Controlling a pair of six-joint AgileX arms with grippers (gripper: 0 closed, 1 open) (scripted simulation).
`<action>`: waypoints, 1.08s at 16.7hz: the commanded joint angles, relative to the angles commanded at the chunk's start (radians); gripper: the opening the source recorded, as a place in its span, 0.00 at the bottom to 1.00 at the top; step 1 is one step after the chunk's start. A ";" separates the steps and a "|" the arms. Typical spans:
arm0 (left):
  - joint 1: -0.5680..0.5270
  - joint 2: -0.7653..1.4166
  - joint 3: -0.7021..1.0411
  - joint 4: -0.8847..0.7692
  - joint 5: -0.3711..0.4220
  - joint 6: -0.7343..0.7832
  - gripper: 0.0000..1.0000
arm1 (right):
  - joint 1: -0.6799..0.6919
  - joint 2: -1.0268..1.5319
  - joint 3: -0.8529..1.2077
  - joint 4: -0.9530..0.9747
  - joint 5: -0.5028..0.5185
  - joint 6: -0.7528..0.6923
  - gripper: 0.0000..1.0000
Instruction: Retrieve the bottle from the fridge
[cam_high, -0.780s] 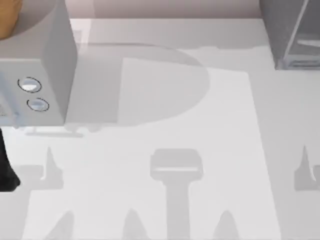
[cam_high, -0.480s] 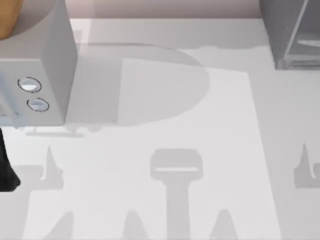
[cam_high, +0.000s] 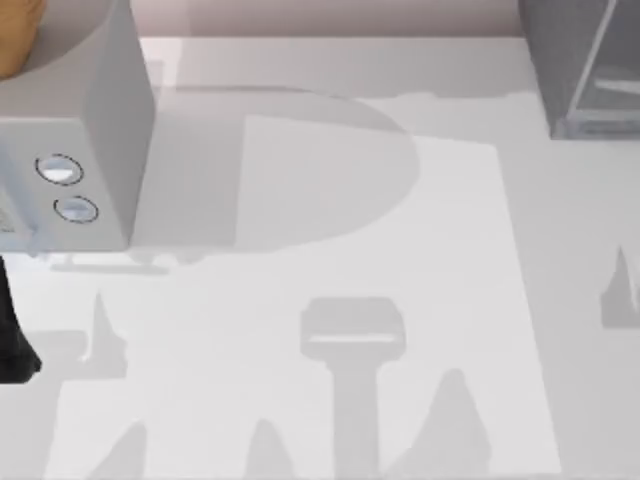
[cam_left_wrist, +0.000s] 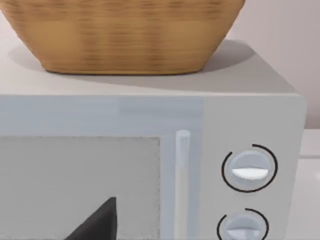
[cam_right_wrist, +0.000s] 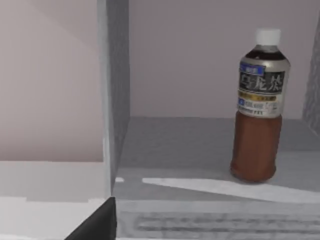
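Right gripper: we see one black fingertip at the edge of our right wrist view, just in front of the fridge's front lip; we cannot tell how far the fingers are parted, and nothing shows in their hold.
Left gripper: one black fingertip shows before the microwave's window; we cannot tell its spread either, and we see nothing held.
Bottle: upright on the fridge floor, inside the open compartment, toward its front edge; reddish-brown liquid, dark label, white cap; apart from our right fingertip.
Fridge: dark grey speckled cabinet at the table's far right corner in the top view; our right wrist view shows its side wall and grey floor.
Microwave: light grey box with two round dials, across the table from the fridge, at the far left.
Basket: woven, tan, resting on top of the microwave.
Table: pale surface between microwave and fridge, crossed by shadows.
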 joint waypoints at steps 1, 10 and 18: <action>0.000 0.000 0.000 0.000 0.000 0.000 1.00 | -0.029 0.106 0.006 0.086 -0.027 0.002 1.00; 0.000 0.000 0.000 0.000 0.000 0.000 1.00 | -0.258 0.945 0.066 0.784 -0.250 0.019 1.00; 0.000 0.000 0.000 0.000 0.000 0.000 1.00 | -0.321 1.131 0.106 0.990 -0.314 0.018 1.00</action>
